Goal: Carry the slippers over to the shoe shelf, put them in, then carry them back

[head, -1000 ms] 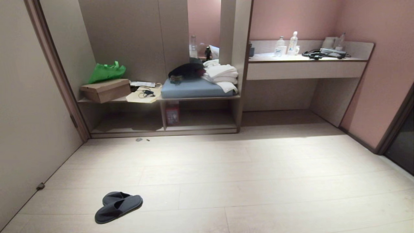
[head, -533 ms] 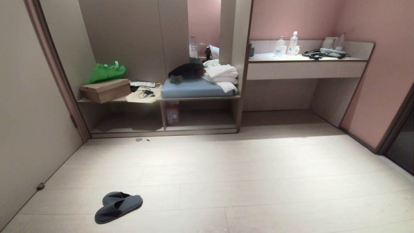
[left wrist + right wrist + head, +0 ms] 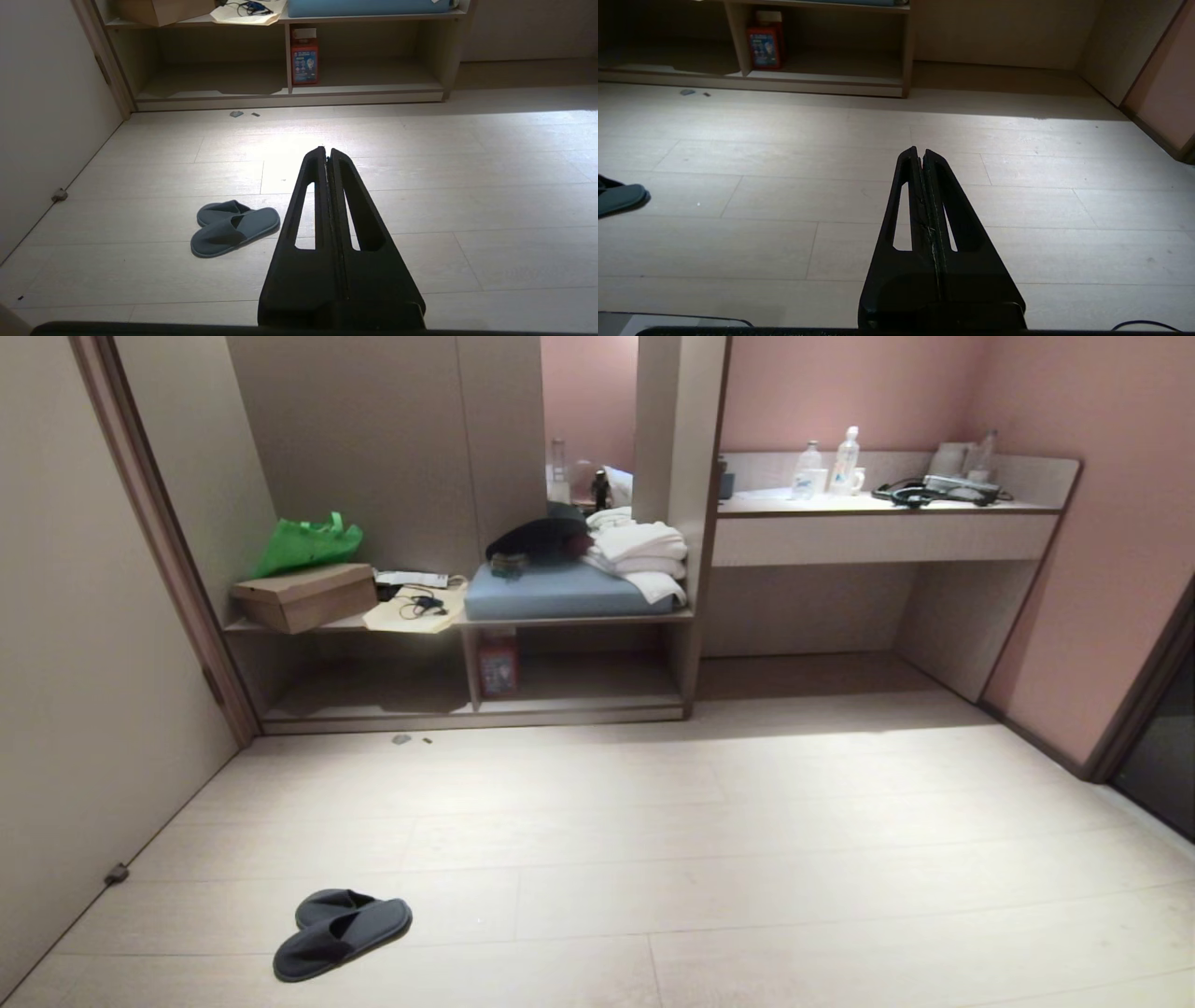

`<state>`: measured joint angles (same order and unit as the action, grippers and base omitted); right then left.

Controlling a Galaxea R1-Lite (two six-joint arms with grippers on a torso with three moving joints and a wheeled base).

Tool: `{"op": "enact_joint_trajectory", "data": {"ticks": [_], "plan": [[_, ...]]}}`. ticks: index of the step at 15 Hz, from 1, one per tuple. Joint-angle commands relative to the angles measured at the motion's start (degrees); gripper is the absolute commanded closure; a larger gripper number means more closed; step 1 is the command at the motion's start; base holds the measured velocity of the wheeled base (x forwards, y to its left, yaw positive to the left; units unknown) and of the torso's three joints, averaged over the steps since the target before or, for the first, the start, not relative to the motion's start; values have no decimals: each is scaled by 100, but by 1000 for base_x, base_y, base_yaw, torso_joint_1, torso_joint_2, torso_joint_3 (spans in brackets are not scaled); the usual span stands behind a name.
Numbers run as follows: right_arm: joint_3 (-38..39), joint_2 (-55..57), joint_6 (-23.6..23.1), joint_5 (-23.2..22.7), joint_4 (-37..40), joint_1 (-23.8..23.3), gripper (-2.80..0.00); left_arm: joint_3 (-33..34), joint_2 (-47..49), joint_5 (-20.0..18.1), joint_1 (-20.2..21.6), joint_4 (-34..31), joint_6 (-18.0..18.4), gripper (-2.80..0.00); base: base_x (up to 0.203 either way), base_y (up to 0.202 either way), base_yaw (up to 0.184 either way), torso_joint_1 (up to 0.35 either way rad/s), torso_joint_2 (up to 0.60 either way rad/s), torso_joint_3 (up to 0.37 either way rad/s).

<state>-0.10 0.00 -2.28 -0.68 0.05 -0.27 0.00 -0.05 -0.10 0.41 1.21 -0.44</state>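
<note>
We had not yet begun: the slippers (image 3: 341, 931) lay overlapped on the near-left floor (image 3: 747, 859), well apart from the far shoe shelf (image 3: 467, 695), while our left gripper (image 3: 326, 151) and right gripper (image 3: 920, 154) (both empty) were pressed shut.

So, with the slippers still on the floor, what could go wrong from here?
The slippers lie overlapped, so a grasp may lift only one or drag the other. A red box stands by the divider of the shoe shelf, which may obstruct placing there. Both the left gripper and right gripper are shut; they must open first.
</note>
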Motion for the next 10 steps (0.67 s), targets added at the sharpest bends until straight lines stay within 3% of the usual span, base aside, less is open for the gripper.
{"op": "enact_joint_trajectory", "data": {"ticks": [1, 10], "plan": [[1, 9, -1, -2, -3, 0, 0, 44, 5, 1, 1, 8, 0, 0, 0, 0, 0, 0, 0, 0], [1, 4, 2, -2, -5, 0, 0, 44, 5, 1, 3, 2, 0, 0, 0, 0, 0, 0, 0, 0]]}}
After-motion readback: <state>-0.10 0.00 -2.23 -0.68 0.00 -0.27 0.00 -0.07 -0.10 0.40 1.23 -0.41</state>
